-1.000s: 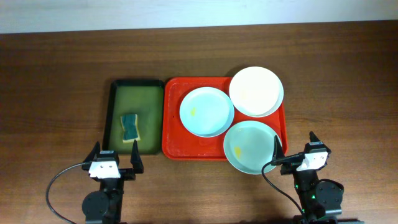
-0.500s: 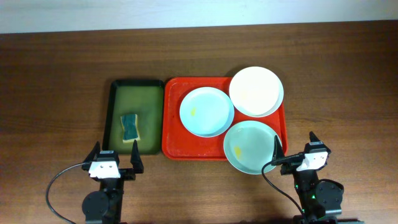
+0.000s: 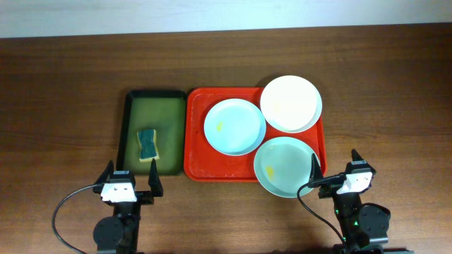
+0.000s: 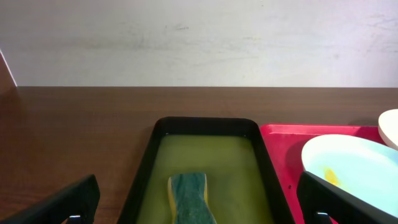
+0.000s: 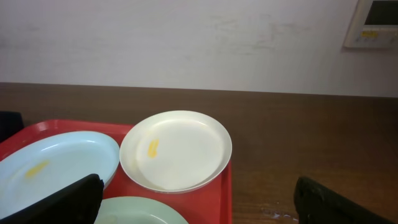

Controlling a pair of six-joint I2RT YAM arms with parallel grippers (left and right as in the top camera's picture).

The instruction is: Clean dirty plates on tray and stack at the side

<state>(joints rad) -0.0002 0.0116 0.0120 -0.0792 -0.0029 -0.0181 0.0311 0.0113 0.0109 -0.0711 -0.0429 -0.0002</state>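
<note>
The red tray (image 3: 196,152) holds three plates. A pale blue plate (image 3: 235,127) with a yellow smear lies at its left; it also shows in the left wrist view (image 4: 348,165) and the right wrist view (image 5: 56,162). A white plate (image 3: 291,104) lies at the back right, with a yellow smear in the right wrist view (image 5: 176,150). A pale green plate (image 3: 284,166) with a yellow smear overhangs the front right rim. My left gripper (image 3: 131,182) is open and empty in front of the green tray. My right gripper (image 3: 334,169) is open and empty, just right of the pale green plate.
A dark green tray with a black rim (image 3: 129,116) stands left of the red tray and holds a green-and-yellow sponge (image 3: 147,144), also in the left wrist view (image 4: 188,196). A wall runs behind the table.
</note>
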